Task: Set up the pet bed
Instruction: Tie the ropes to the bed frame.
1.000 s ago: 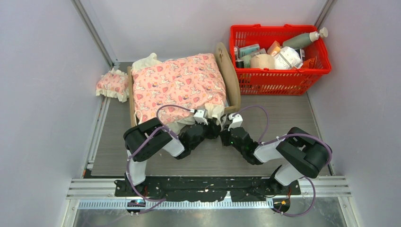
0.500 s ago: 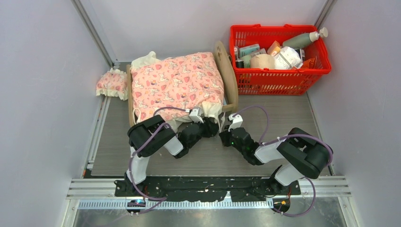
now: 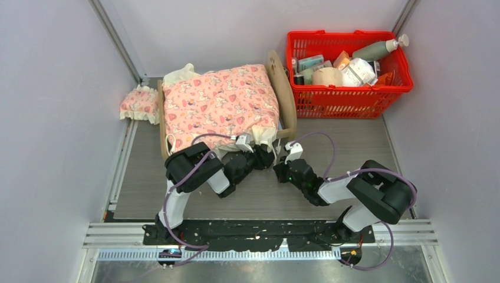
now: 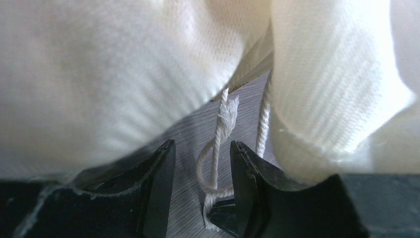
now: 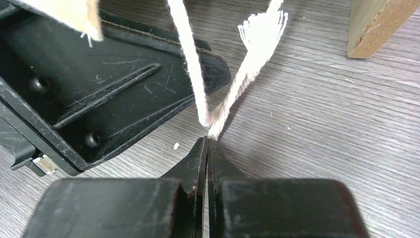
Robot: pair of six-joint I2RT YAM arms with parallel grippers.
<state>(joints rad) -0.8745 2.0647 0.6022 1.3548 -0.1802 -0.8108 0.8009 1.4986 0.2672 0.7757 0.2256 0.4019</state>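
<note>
Since a second ago, the pet bed [image 3: 288, 94] has slid slightly toward the far wall, and the left arm [image 3: 191, 168] has followed it. One pet bed sits on the counter [image 3: 354, 141], all but its wooden frame hidden under one pink blanket [image 3: 218, 103]. One pink pillow [image 3: 140, 105] lies just left of the bed, and one red basket [image 3: 348, 94] stands just right of it. Two claws meet at the bed's near edge. The left claw [image 4: 200, 148] is open around one white cord [image 4: 225, 116]. The right claw [image 5: 207, 141] is closed, pinching that cord. Blurred cream frill [image 4: 109, 74] fills most of the left wrist view.

Pet bed [image 3: 287, 97]: light plywood frame, arched headboard rightward; stands on table [image 3: 365, 147], centre-back.
</note>
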